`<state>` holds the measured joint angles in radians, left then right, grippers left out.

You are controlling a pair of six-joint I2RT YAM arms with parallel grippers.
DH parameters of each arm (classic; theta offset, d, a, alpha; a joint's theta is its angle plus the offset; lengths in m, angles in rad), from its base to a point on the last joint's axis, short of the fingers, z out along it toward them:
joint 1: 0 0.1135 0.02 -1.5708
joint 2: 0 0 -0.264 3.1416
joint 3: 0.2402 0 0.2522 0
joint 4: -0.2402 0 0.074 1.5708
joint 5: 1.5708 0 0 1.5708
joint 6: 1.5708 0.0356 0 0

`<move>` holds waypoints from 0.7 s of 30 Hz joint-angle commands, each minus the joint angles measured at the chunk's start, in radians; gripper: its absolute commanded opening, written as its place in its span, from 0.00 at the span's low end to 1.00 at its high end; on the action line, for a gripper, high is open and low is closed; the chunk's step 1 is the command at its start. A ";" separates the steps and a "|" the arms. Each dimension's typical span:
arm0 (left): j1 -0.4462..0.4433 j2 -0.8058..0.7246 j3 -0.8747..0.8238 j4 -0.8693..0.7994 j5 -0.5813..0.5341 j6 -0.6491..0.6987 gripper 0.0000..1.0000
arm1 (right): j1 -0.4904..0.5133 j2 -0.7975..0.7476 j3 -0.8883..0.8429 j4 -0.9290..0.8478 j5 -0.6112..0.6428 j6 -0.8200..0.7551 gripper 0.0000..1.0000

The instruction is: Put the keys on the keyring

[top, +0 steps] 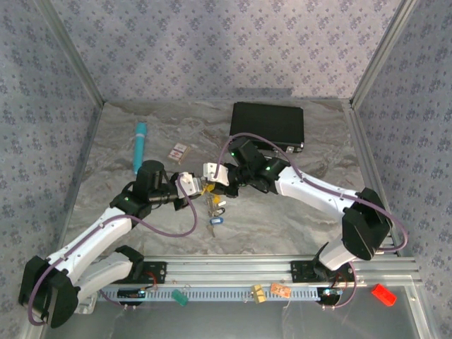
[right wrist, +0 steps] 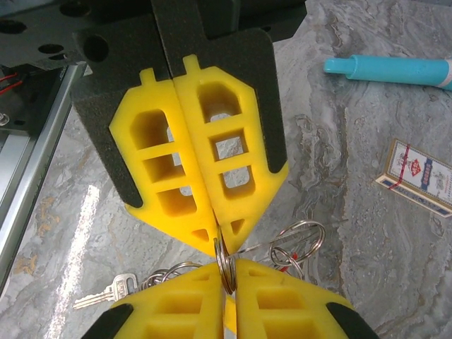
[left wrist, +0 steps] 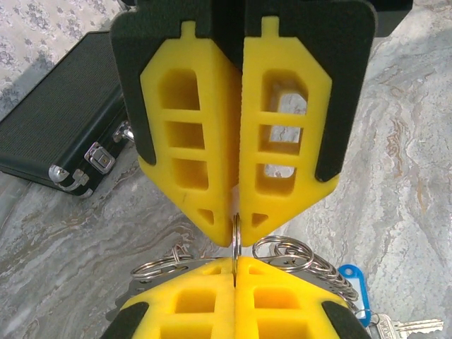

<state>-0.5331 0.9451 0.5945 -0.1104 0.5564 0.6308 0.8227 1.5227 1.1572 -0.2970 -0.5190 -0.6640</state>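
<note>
Jaws pinch metal ring (right wrist: 224,263); left wrist shows black case (left wrist: 63,134).

fingers (left wrist: 222,141) yellow | split ring (right wrist: 223,263) silvery | key tag (left wrist: 351,279) blue | case (left wrist: 63,131) black | tube (right wrist: 388,70) turquoise | table (top: 268,229) grey-marbled — walls (top: 212,42) lilac, floral

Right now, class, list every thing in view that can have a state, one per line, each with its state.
left gripper, shut on the split ring
right gripper, part open around that same split ring
keyring, wire loop beside the fingertips, not gripped
keys, bunched under the grippers, not gripped
black case, lid shut, lying flat
teal pen, lying on its side
small card, lying flat
</note>
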 commanded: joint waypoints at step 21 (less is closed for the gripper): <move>-0.006 -0.006 0.027 0.092 0.034 -0.038 0.11 | 0.014 0.017 0.026 -0.004 -0.061 0.004 0.00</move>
<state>-0.5331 0.9459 0.5945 -0.1017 0.5571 0.6006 0.8227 1.5246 1.1603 -0.3019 -0.5289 -0.6735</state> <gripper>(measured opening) 0.112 0.051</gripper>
